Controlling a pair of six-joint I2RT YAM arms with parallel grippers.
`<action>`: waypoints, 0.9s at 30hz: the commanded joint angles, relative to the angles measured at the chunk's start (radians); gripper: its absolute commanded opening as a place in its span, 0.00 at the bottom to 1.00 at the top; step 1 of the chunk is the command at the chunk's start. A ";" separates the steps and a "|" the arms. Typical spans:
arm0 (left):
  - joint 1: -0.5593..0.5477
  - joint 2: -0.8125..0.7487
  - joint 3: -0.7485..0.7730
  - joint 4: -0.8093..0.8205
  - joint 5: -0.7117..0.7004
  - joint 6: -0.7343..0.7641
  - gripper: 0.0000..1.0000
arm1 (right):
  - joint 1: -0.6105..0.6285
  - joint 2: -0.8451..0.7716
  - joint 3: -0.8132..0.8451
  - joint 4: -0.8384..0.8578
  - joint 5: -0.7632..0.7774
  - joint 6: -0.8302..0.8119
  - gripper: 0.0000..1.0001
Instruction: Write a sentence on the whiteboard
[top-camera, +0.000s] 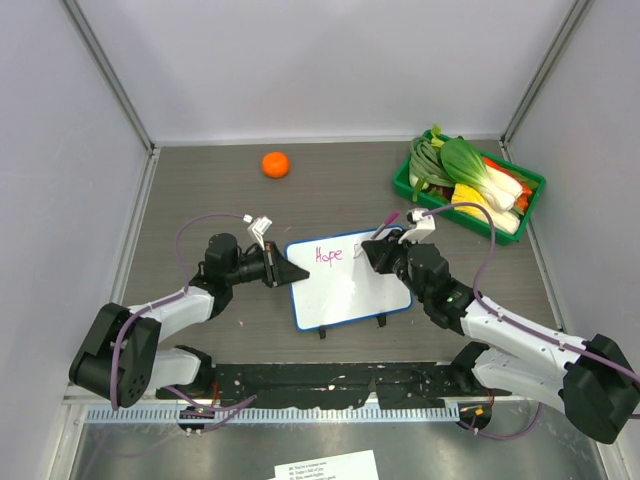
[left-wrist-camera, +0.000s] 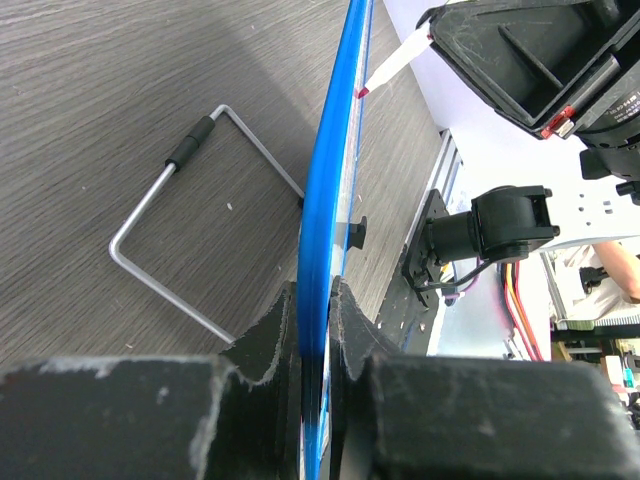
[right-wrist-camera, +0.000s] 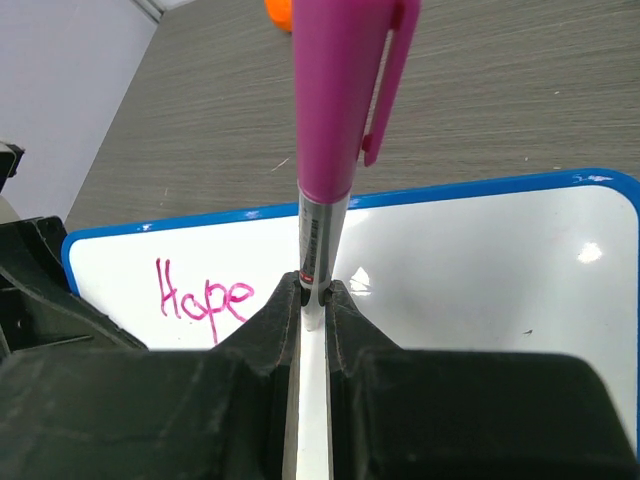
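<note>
The whiteboard (top-camera: 350, 290), white with a blue frame, sits mid-table between both arms. On its upper left, "Hope" (top-camera: 328, 255) is written in pink, the only part of the sentence showing. My left gripper (top-camera: 295, 272) is shut on the board's left edge; in the left wrist view the blue frame (left-wrist-camera: 325, 200) runs between its fingers (left-wrist-camera: 270, 335). My right gripper (top-camera: 375, 250) is shut on a pink marker (right-wrist-camera: 335, 120), whose capped end points up. The marker's tip (left-wrist-camera: 364, 90) is at the board's face, right of "Hope" (right-wrist-camera: 203, 297).
An orange (top-camera: 275, 164) lies at the back. A green tray (top-camera: 404, 187) holding vegetables stands at the back right. A bent metal wire leg (left-wrist-camera: 190, 220) lies on the table behind the board. Grey walls enclose the table on three sides.
</note>
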 joint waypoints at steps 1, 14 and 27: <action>0.007 0.025 -0.018 -0.131 -0.145 0.164 0.00 | -0.004 -0.016 0.010 -0.007 -0.034 0.008 0.01; 0.006 0.026 -0.016 -0.131 -0.142 0.163 0.00 | -0.004 0.000 0.094 0.053 -0.013 0.002 0.01; 0.007 0.025 -0.016 -0.133 -0.142 0.164 0.00 | -0.007 0.036 0.061 0.055 0.023 -0.007 0.01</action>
